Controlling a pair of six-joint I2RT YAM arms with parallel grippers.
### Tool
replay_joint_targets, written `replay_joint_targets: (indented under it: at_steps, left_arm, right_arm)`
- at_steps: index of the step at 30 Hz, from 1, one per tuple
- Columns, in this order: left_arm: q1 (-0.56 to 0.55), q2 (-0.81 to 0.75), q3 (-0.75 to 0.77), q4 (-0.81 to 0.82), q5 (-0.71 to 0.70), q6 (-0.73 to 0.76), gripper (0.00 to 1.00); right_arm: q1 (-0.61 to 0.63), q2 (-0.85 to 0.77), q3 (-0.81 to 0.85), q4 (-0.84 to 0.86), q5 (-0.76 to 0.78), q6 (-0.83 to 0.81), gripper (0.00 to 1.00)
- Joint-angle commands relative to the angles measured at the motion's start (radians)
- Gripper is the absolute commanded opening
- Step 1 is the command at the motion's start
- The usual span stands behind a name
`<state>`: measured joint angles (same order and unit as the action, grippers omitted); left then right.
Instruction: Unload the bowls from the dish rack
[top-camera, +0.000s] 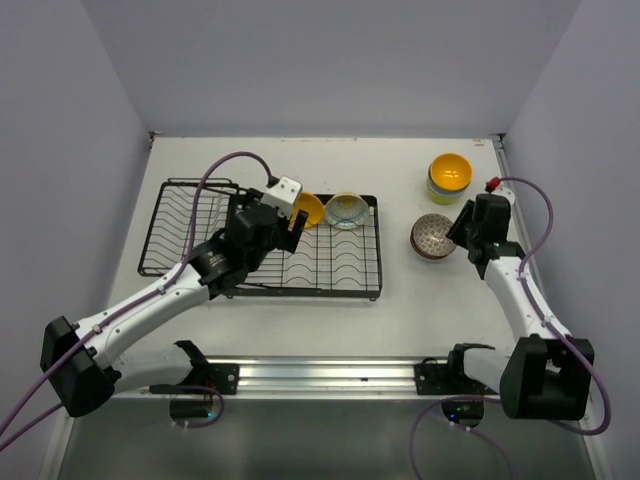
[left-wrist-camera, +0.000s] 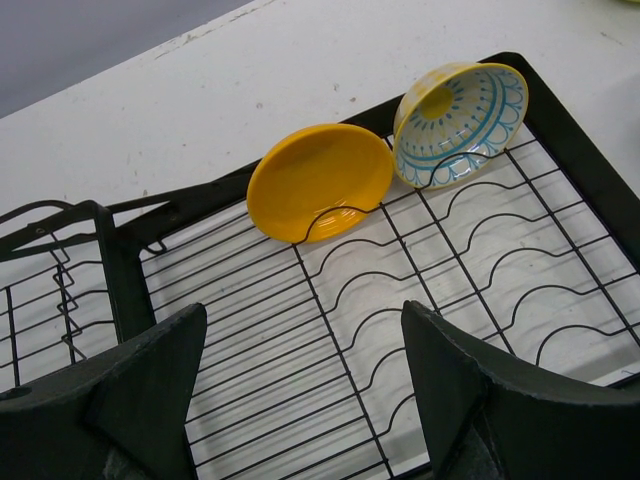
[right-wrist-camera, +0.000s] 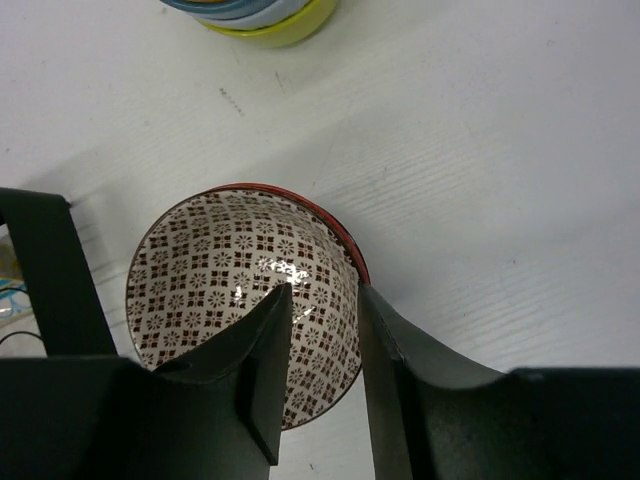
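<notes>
Two bowls stand on edge at the far end of the dish rack (top-camera: 340, 275), in its slotted holder: the orange-yellow bowl (left-wrist-camera: 320, 180) and, just beside it, the light blue patterned bowl (left-wrist-camera: 460, 120). The left gripper (left-wrist-camera: 305, 340) hangs over the wires, jaws wide, nothing between them. On the table (top-camera: 400, 320) to the right sits the red-brown patterned bowl (right-wrist-camera: 240, 280). The right gripper (right-wrist-camera: 325, 300) is above its rim, opening, the bowl not between its fingers. Beyond it is a stack of bowls (top-camera: 449, 177), yellow on top.
</notes>
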<state>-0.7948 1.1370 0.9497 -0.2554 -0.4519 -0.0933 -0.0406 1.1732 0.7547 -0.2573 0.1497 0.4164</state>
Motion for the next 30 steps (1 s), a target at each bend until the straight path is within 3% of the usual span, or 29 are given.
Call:
replay_joint_targets:
  at_steps: [1,7,13,22,30]
  left_arm:
    - [-0.006,0.004,-0.008,0.038,-0.004,0.026,0.82]
    - [-0.011,0.018,-0.034,0.07,-0.048,0.072,0.83]
    - [-0.011,0.062,-0.04,0.127,-0.024,0.132,0.84]
    - [-0.011,0.25,0.138,0.173,0.111,0.15,0.84]
    - [-0.009,0.51,0.343,0.222,0.151,0.23,0.85]
  right_arm:
    - [-0.004,-0.085,0.038,0.02,-0.038,0.01,0.38]
    - [-0.004,-0.161,-0.069,0.118,-0.137,-0.001,0.52]
    - [-0.002,-0.173,-0.124,0.161,-0.147,0.021,0.58]
    - [-0.004,-0.176,-0.163,0.224,-0.237,0.07,0.6]
    - [0.024,-0.199,-0.15,0.204,-0.194,0.062,0.61]
